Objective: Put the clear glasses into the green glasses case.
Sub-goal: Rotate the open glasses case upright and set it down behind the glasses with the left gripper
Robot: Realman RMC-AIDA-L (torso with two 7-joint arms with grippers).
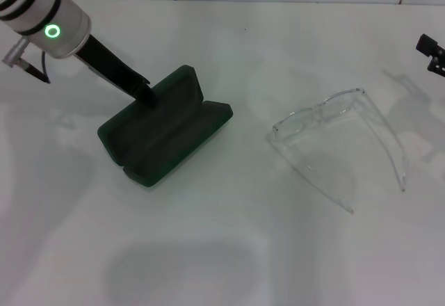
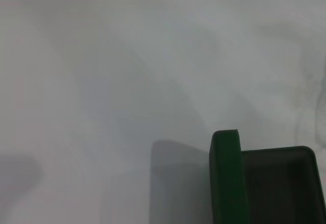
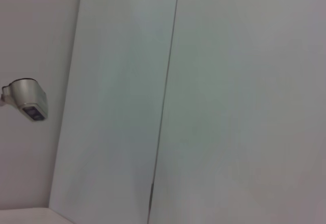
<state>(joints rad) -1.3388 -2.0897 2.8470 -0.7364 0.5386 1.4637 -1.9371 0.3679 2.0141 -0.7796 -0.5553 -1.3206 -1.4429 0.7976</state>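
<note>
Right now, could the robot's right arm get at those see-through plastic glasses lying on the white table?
Probably yes: the clear glasses lie uncovered on the table, apart from the green case, with the right gripper close by.

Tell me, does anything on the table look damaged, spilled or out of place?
Nothing stands out. The green glasses case lies open with the left gripper at its lid. The clear glasses lie apart on the table, arms unfolded, seemingly intact.

- The green glasses case [image 1: 163, 129] lies open on the white counter [image 1: 229, 250], lid raised at the far side.
- The left hand [image 1: 147, 96] reaches down onto the case's lid edge.
- The clear glasses [image 1: 341, 142] rest well apart to the right, arms unfolded.
- The right hand [image 1: 432, 52] shows at the right edge.
</note>
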